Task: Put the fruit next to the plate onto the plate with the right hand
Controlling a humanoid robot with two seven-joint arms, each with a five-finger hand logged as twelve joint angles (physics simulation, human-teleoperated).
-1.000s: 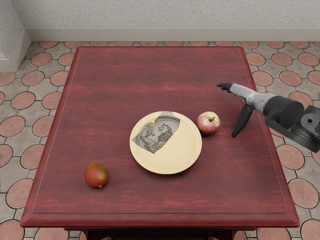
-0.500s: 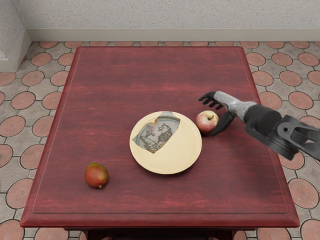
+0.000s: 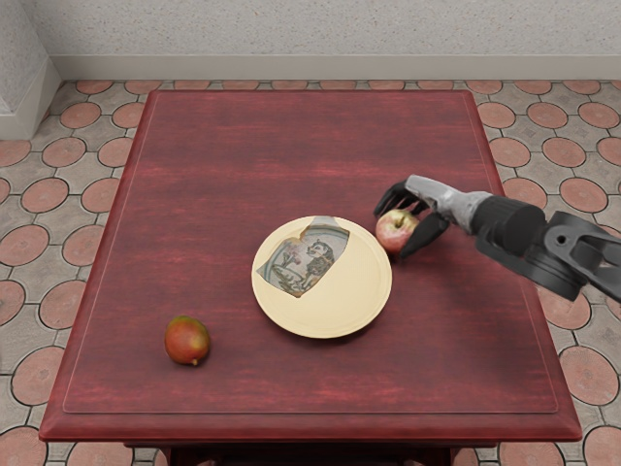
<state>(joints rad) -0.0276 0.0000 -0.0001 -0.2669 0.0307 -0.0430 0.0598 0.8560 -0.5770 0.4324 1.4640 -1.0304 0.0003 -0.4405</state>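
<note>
Right hand [image 3: 415, 209], reaching in on its dark arm from the right edge, is wrapped about the small red-and-yellow apple [image 3: 395, 233]. Its fingers [image 3: 390, 201] curl over the top and far side of the fruit, and the thumb [image 3: 427, 233] comes down along the side that faces away from the plate. The hand looks closed on the apple rather than spread beside it, though how firm the hold is cannot be judged from this angle.

The apple sits on the dark red wooden surface [image 3: 243, 155], just beside the upper right rim of the round cream plate [image 3: 340, 301], which has a printed picture on its left part. The bare cream area of the plate holds nothing.

So the reach and the closing of the hand appear to be done, while the main part of the task is not: the apple must be lifted clear of the surface, carried a short way toward the plate's middle, set down and let go.

A second reddish-green fruit [image 3: 187, 340] lies well apart near the front left of the surface; being far from the plate, it seems not to be the one meant.
</note>
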